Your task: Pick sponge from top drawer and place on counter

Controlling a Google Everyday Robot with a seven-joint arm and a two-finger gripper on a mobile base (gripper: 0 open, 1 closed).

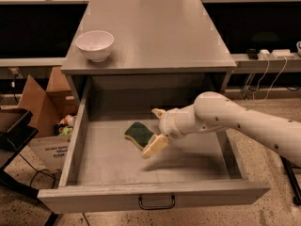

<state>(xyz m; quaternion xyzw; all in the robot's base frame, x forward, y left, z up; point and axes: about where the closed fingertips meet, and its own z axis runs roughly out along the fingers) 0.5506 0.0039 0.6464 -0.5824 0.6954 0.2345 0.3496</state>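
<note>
The jaws of the gripper stand spread apart, grasping nothing, one cream pad low and forward, the other tip raised behind. Just left of them lies the sponge, green face up, flat on the floor of the top drawer; whether the lower pad touches its near corner I cannot tell. The drawer is pulled fully open around the jaws, and its wire handle is nearer the camera than they are. Behind and above the jaws spreads the counter surface, bearing a white bowl well off to the left.
</note>
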